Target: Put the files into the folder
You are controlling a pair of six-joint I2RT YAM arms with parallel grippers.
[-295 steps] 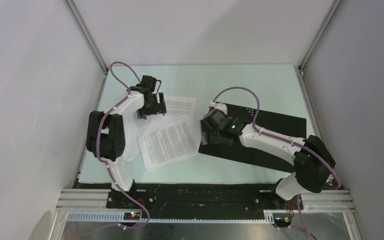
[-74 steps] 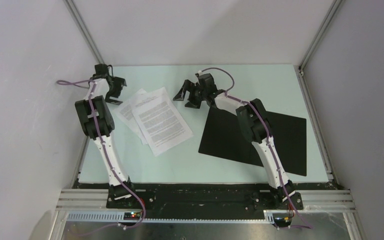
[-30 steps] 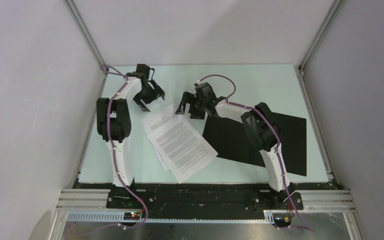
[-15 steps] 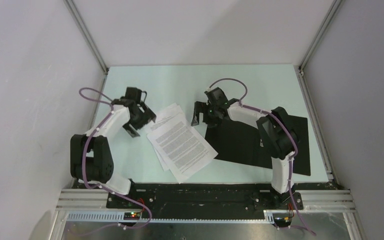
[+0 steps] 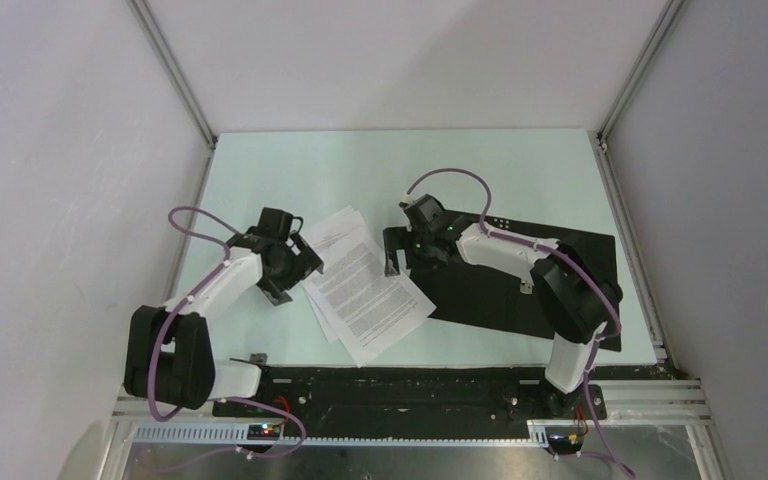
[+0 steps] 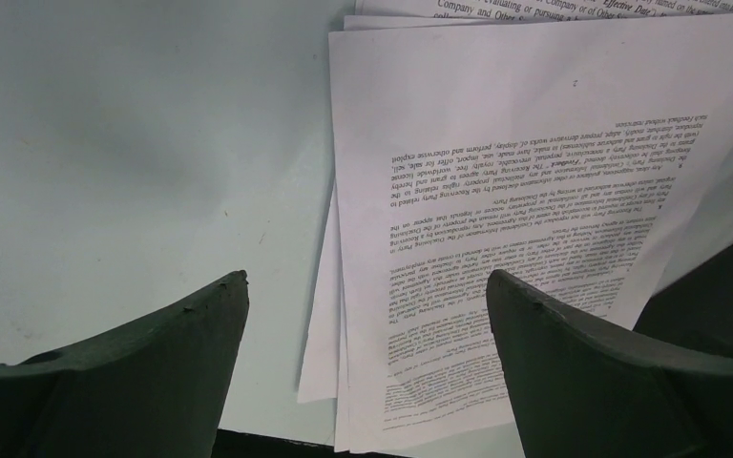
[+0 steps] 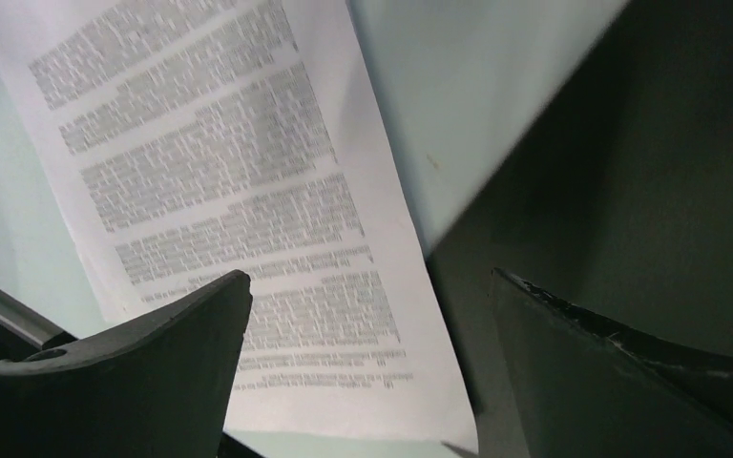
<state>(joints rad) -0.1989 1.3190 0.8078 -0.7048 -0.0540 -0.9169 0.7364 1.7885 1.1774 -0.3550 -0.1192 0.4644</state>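
Observation:
The files (image 5: 360, 285) are a fanned stack of white printed sheets left of the table's middle. Their right corner reaches the left edge of the folder (image 5: 550, 285), which lies open and flat with its black inside up. My left gripper (image 5: 297, 277) is open and empty, low over the stack's left edge. In the left wrist view the sheets (image 6: 496, 191) lie between and beyond its fingers (image 6: 191, 334). My right gripper (image 5: 394, 250) is open and empty above the sheets' right edge. The right wrist view shows the sheets (image 7: 219, 172) and the folder (image 7: 649, 191).
The pale green table (image 5: 500, 170) ends at grey walls on the left, back and right, with metal posts in the back corners. A black rail (image 5: 400, 390) carrying both arm bases runs along the near edge.
Over the last second both arms drew back from the far side. My left gripper came to the sheets' left edge. My right gripper moved nearer, to their right edge. The sheets stayed put.

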